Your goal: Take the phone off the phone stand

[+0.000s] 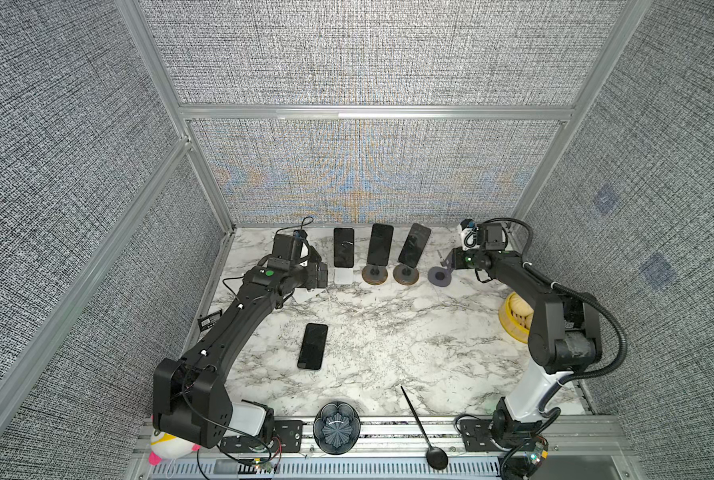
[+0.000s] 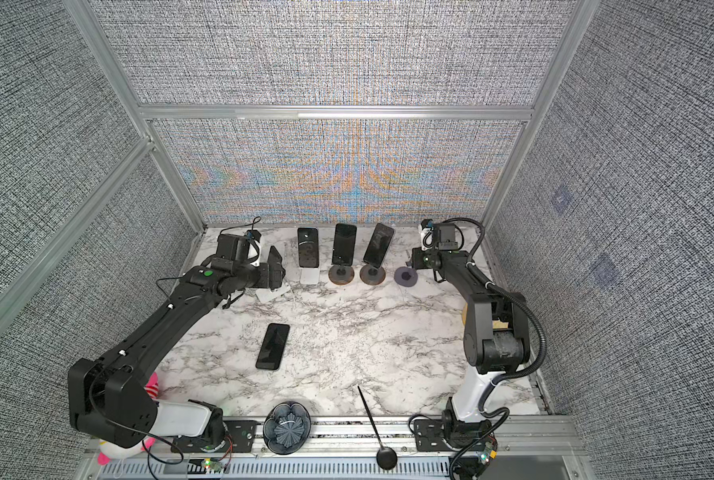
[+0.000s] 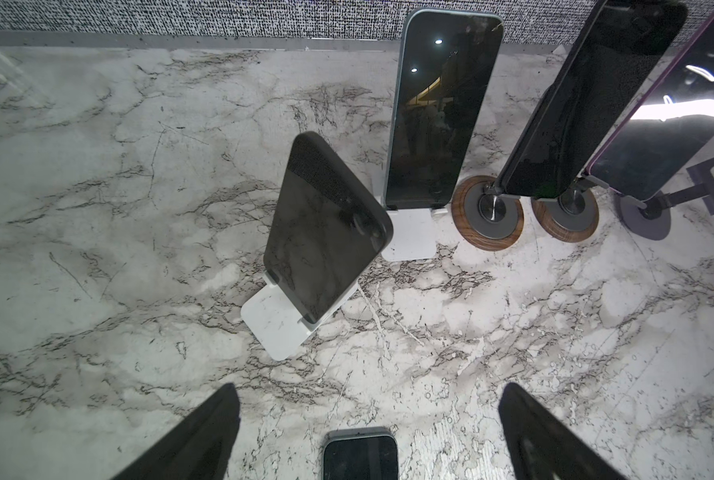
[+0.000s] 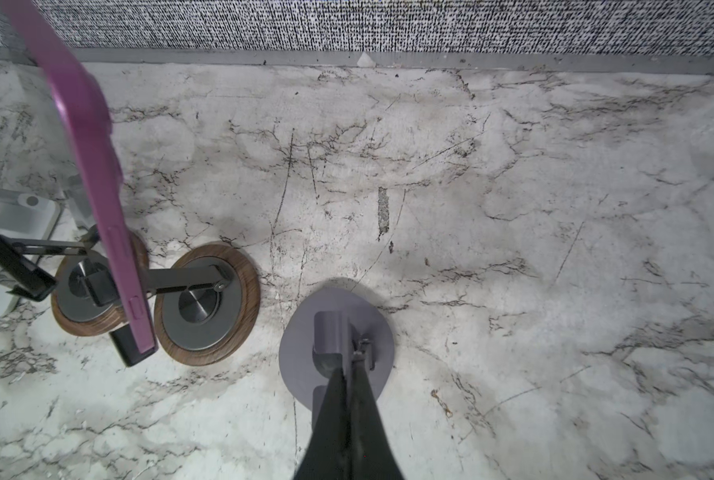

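In both top views, the white phone stand (image 1: pixel 307 296) sits beneath the left arm (image 1: pixel 239 316). In the left wrist view, the phone (image 3: pixel 326 224) leans on that stand; the left gripper (image 3: pixel 370 388) hangs spread, empty. We judge the phone rigid, slick, breakable: pinch its long edges. In the right wrist view, the right gripper (image 4: pixel 355 361) is clenched at a grey stand (image 4: pixel 297 353).

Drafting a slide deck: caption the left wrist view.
Open left gripper faces a glossy black phone leaning on a white plastic stand.
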Tool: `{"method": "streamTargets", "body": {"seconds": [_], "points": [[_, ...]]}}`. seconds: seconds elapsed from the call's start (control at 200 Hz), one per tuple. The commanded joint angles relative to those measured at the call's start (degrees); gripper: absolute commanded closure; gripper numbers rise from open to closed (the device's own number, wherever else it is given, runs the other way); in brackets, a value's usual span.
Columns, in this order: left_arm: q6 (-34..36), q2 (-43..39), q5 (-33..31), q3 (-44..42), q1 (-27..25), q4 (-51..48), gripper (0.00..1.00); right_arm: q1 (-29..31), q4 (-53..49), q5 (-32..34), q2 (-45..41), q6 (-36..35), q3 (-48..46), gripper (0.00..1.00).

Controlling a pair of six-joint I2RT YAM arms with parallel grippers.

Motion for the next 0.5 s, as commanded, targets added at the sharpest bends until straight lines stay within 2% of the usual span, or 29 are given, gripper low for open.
{"method": "streamTargets", "body": {"seconds": [0.0,0.1,0.225,0.495], "points": [[-0.22,0.1,0.57,-0.29,0.07,1.17,0.01,0.08,1.71,0.57,0.74,-1.39,0.54,1.0],[-0.32,0.32,0.74,-0.29,0.05,1.26,0.01,0.14,0.87,0.62,1.16,-1.22,0.95,1.0],[-0.32,0.48,0.94,-0.38,0.11,1.47,0.01,0.29,-0.19,0.57,1.21,-1.11,1.17,0.74],[-3.0,0.65,2.79,-0.11,0.78,1.76,0.01,0.38,-4.27,0.48,-0.01,-1.49,3.31,0.4]]}}
